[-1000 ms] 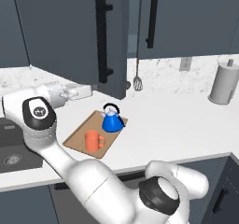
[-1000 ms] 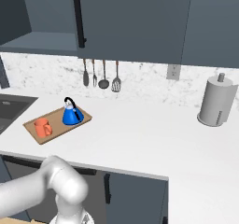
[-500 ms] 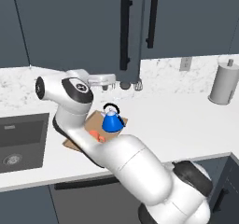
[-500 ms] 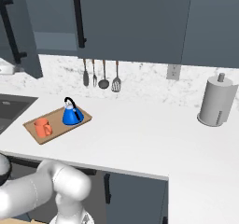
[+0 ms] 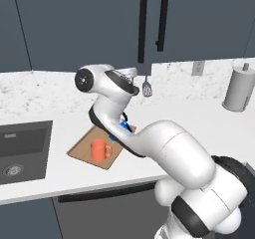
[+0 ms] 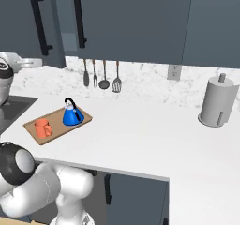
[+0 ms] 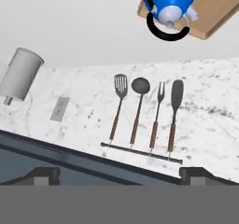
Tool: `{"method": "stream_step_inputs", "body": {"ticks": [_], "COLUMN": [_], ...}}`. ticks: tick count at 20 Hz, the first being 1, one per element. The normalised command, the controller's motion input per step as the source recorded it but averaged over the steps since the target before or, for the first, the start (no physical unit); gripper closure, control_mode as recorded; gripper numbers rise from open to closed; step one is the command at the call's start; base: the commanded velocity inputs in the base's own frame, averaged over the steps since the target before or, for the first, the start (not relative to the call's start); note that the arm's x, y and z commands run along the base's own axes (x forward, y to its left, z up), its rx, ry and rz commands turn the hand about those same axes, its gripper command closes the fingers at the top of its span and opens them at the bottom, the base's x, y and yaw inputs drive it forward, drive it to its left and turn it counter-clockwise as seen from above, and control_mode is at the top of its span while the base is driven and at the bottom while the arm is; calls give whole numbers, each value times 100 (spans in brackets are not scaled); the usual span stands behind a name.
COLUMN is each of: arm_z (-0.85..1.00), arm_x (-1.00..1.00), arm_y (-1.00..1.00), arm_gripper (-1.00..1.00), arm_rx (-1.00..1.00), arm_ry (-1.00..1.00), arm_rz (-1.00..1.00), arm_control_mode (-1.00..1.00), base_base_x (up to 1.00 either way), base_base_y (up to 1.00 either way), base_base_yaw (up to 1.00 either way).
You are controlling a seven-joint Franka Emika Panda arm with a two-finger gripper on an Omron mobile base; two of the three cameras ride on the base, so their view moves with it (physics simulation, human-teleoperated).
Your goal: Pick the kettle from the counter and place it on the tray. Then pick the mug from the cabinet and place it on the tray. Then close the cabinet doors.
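The blue kettle (image 6: 72,115) and the orange mug (image 6: 42,128) both stand on the wooden tray (image 6: 56,131), which lies on the white counter (image 6: 140,135). In the left base view my arm hides part of the kettle (image 5: 127,129); the mug (image 5: 100,150) and tray (image 5: 79,152) show. The two cabinet doors (image 5: 149,14) almost meet with their black handles side by side. The left door (image 6: 23,32) looks a little ajar. My gripper (image 5: 130,73) (image 6: 33,62) hangs open and empty just under the left door's lower edge. In the hand view the gripper (image 7: 121,175) stands wide open, with the kettle (image 7: 170,1) at the top.
A dark sink (image 5: 20,148) is set in the counter left of the tray. Several utensils (image 6: 101,76) (image 7: 144,111) hang on a wall rail behind it. A grey paper-towel holder (image 6: 218,100) (image 5: 238,86) stands at the far right, near a wall outlet (image 6: 173,71).
The left cabinet door has swung from wide open to almost shut. My arm has swept right along with it, with the hand rising to the door's lower edge.
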Motion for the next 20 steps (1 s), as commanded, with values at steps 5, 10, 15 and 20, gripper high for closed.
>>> {"method": "stream_step_inputs", "body": {"ticks": [5, 10, 15, 20], "arm_z": [0, 0, 0, -10], "arm_x": [85, 84, 82, 67], "arm_y": [-43, -30, -18, -12], "arm_gripper": [-100, -100, -100, -100], "arm_rx": [14, 12, 9, 6], "arm_ry": [-1, 0, 0, 0], "arm_rz": [43, 42, 39, 36], "arm_control_mode": [-100, -100, -100, -100], "base_base_x": [0, 0, 0, 0], "base_base_y": [0, 0, 0, 0], "base_base_yaw": [0, 0, 0, 0]}}
